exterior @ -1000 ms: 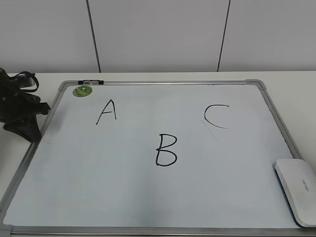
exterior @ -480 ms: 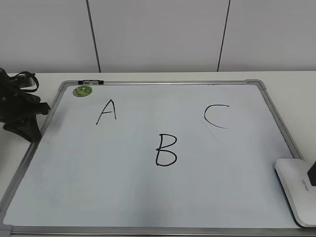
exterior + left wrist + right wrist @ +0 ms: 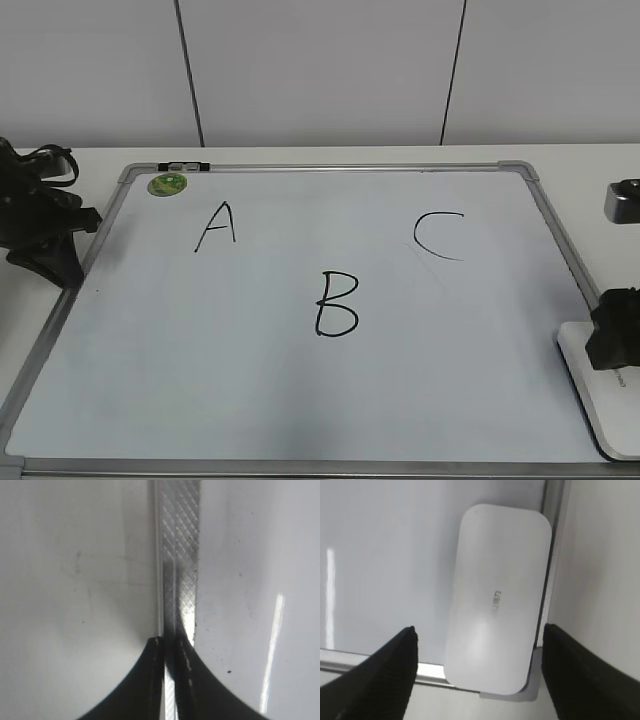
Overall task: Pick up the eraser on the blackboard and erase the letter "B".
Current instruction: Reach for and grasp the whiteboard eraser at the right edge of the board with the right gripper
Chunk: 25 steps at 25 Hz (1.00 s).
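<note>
The white eraser (image 3: 603,392) lies on the blackboard's (image 3: 150,380) front right corner; it also shows in the right wrist view (image 3: 495,600). My right gripper (image 3: 479,645) hangs above it, open, with a finger on each side of the eraser, and its dark body shows in the exterior view (image 3: 614,335). The black letter "B" (image 3: 336,303) stands in the board's middle. My left gripper (image 3: 45,240) rests at the board's left edge; in the left wrist view (image 3: 169,645) its fingers are shut over the silver frame (image 3: 180,555).
The letters "A" (image 3: 216,226) and "C" (image 3: 437,235) are on the board. A small round green magnet (image 3: 167,184) and a black marker (image 3: 183,166) sit at the top left. A white wall stands behind the table.
My right gripper has come into the exterior view from the right and now sits over the eraser. The left arm has not moved.
</note>
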Each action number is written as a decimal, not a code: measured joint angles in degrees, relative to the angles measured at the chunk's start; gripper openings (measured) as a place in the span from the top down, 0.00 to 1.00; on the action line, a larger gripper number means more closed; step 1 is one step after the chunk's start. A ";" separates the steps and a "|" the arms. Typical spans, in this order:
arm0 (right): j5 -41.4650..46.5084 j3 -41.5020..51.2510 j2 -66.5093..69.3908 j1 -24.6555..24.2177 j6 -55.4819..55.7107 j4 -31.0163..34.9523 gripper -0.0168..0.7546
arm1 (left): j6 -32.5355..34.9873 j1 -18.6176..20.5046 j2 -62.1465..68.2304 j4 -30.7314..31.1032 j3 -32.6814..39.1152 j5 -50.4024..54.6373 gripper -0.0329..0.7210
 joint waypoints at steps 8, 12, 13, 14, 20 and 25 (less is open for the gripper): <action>-0.98 -0.12 4.06 0.00 4.44 0.68 0.17 | 0.00 0.00 0.00 0.00 0.00 0.00 0.94; -0.94 -0.12 6.97 0.00 6.34 -0.19 0.13 | 0.00 0.00 0.00 0.00 0.00 0.00 0.94; -0.94 -0.12 7.48 0.00 7.00 -0.91 0.13 | 0.00 0.00 0.00 0.00 0.00 0.00 0.94; -0.94 -0.12 8.00 0.00 8.13 -2.41 0.13 | 0.00 0.00 0.00 0.00 0.00 0.00 0.94; -2.04 -0.25 9.37 0.00 10.72 -4.62 0.13 | 0.00 0.00 0.00 0.00 0.00 0.00 0.94; -3.22 -0.25 11.15 0.00 10.82 -3.93 0.13 | 0.00 0.00 0.00 0.00 0.00 0.00 0.94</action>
